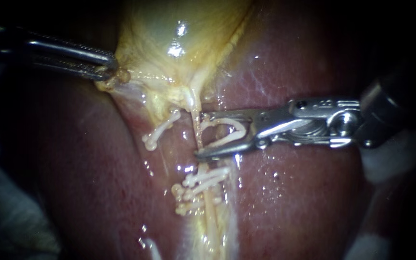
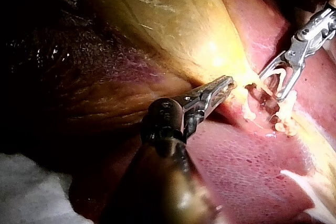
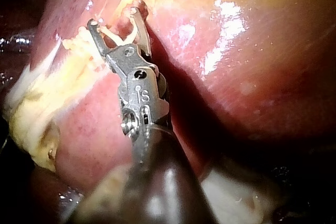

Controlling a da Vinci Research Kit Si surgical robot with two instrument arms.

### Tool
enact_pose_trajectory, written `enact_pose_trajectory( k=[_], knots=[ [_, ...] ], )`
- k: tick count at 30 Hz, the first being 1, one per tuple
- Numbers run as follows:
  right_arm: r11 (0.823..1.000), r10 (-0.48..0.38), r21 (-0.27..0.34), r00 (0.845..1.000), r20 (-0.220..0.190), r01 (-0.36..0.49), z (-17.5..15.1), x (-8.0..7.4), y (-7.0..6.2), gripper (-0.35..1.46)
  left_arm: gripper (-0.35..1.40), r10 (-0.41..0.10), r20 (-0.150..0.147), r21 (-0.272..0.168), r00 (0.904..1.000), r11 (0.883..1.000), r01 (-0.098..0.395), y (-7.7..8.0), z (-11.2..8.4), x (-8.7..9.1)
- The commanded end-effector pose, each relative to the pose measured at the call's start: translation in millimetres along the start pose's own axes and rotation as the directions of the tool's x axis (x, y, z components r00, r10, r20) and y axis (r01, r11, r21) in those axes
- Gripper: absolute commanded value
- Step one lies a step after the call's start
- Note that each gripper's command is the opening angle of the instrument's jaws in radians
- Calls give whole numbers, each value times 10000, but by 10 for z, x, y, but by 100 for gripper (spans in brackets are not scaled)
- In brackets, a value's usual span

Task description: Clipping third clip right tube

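My right instrument (image 1: 200, 135) comes in from the right. Its jaws stand wide apart, holding an open white clip (image 1: 227, 136) seated between them. The jaw tips straddle the thin pale right tube (image 1: 196, 108), which runs down from the yellow gallbladder (image 1: 169, 29). Several white clips (image 1: 203, 180) sit closed on the same tube just below. A further clip (image 1: 160, 130) lies on the left tube. My left instrument (image 1: 108, 67) is shut on the gallbladder's lower edge at upper left. The right wrist view shows the loaded jaws (image 3: 115, 15) around the tube.
The dark red liver (image 1: 304, 202) lies under and on both sides of the tubes. White gauze (image 1: 386, 163) shows behind the right instrument's shaft, and more gauze (image 2: 31, 192) lies beside the left instrument's shaft.
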Motion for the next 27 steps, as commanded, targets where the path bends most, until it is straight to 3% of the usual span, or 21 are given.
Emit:
enact_pose_trajectory(
  k=[1,7,12,19,27],
  knots=[
    [9999,141,80,9999,-96,-141,4,-1,0,49,-35,1,1,-1,10000,10000,-1,0,0,0],
    [9863,1164,1283,9885,-961,-1037,16,4,-5,48,-35,1,1,-1,10000,10000,-1,0,0,0],
    [9696,1584,2115,9748,-1574,-1234,15,11,-10,45,-35,1,1,-2,10000,10000,-1,0,0,0],
    [9562,2102,2475,9551,-2090,-1563,7,28,-10,45,-35,1,1,-1,10000,10000,-1,0,0,0],
    [9493,2410,2559,9454,-2193,-1826,2,35,-7,32,-35,1,1,-1,10000,10000,-1,0,0,0]
  ],
)
